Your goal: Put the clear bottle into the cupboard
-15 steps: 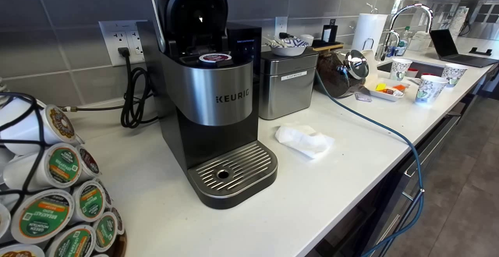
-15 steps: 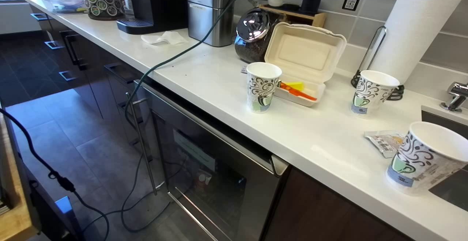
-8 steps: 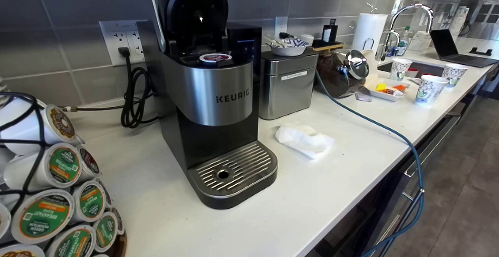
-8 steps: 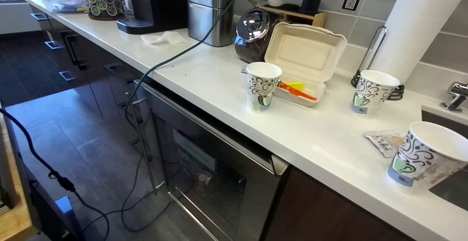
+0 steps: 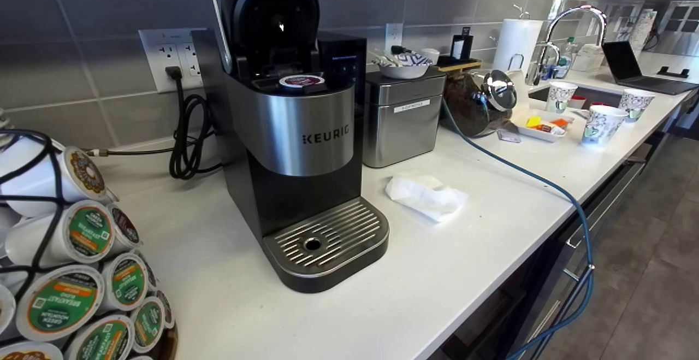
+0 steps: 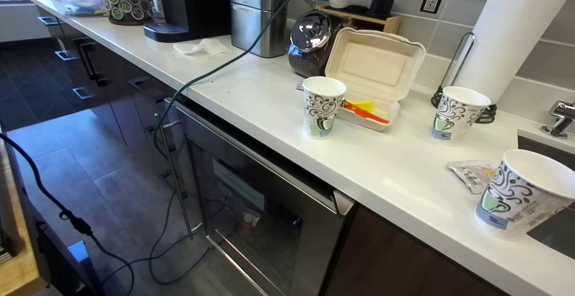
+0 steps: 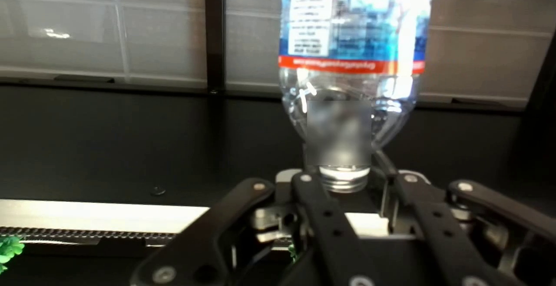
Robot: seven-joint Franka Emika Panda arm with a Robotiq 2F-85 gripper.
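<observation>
Holding the clear bottle (image 7: pixel 354 64) by its neck, as we read the wrist view: tool (image 7: pixel 345 162) clamped on it, jaws either side. Neck is partly blurred, so exact contact isn't checkable. Guess at why: neck is the narrow part and gives the jaws a snug fit, while the body projects ahead of the tool, so it should go in base first. Base is out of view; which way up the bottle sits in the room, we can't tell. Beyond the tool, behind the bottle, runs a dark panel (image 7: pixel 108 147), with a dark post (image 7: pixel 215 30) to one side. Could be part of the cupboard; not certain. Both exterior views show the table (image 6: pixel 256 94) and coffee maker (image 5: pixel 295 130), but no tool. We'd watch for pivoting at the neck.
</observation>
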